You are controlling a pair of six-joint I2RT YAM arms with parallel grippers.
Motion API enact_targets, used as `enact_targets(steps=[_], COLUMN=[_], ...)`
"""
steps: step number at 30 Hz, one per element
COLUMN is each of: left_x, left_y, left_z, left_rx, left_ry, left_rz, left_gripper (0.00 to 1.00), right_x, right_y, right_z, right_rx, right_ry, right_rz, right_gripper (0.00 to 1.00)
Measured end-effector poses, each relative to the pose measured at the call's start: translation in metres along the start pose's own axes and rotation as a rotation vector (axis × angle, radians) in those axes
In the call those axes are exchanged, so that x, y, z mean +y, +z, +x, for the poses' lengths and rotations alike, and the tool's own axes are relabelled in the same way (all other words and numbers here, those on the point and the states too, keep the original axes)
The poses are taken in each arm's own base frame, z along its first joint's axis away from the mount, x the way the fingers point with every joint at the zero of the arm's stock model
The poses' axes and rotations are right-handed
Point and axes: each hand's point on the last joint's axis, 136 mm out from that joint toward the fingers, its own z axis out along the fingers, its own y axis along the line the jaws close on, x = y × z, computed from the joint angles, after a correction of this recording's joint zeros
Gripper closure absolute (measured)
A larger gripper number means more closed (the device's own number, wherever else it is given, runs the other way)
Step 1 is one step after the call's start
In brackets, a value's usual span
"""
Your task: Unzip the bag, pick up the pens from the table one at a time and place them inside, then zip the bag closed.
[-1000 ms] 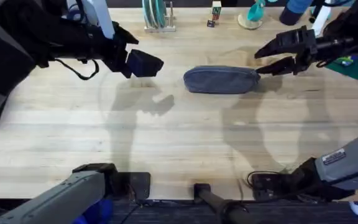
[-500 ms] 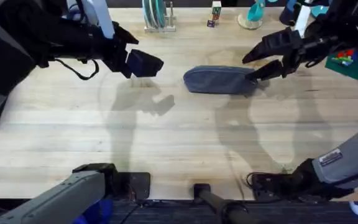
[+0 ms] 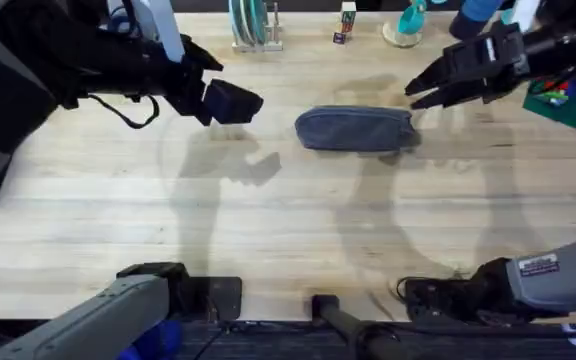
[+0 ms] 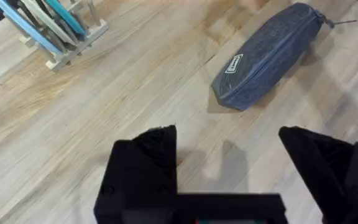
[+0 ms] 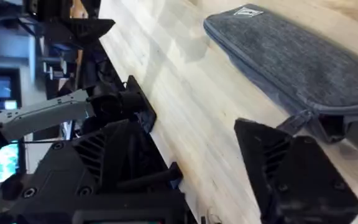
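Observation:
The grey-blue bag [image 3: 355,128] lies zipped shut, lengthwise across the middle of the table [image 3: 268,230]. It also appears in the left wrist view [image 4: 269,53] and the right wrist view [image 5: 297,62], where its pull tab [image 5: 294,121] hangs at the end closest to the fingers. My right gripper [image 3: 414,92] hovers open just behind and above the bag's right end, with nothing between its fingers [image 5: 284,168]. To the left of the bag my left gripper [image 3: 236,102] is held open and empty above the wood, its fingers [image 4: 145,168] wide apart. The pens are out of view.
A wooden rack of teal plates [image 3: 253,25] stands at the back edge, seen too in the left wrist view [image 4: 51,28]. A green baseplate with coloured bricks [image 3: 568,95] lies at the far right. Small items, one of them teal [image 3: 405,25], sit at the back.
My right gripper has drawn back from the bag's right end, moving up and toward the table's back, still open. The left arm and the bag have stayed put.

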Motion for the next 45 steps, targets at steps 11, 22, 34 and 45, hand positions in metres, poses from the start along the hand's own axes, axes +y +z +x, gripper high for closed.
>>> enact_targets(steps=[11, 22, 34, 45], left_x=[0.0, 0.0, 0.0, -0.019], left_y=[0.0, 0.0, -0.001, -0.01], left_z=[0.0, 0.0, 0.005, -0.013], left_rx=[0.0, 0.0, 0.026, 0.065], left_ry=[0.0, 0.0, -0.015, 0.061], left_rz=[0.0, 0.0, -0.005, 0.014], left_gripper=[0.007, 0.008, 0.008, 0.008], right_x=[0.003, 0.009, 0.019, 0.004], right_y=[-0.014, -0.055, -0.082, -0.073], right_z=[0.005, 0.018, 0.041, 0.059], right_rx=[0.022, -0.063, -0.219, -0.196], right_ry=[0.028, 0.094, 0.139, 0.21], right_rz=[0.134, 0.508, 0.785, 0.797], right_gripper=[0.005, 0.005, 0.005, 0.005])
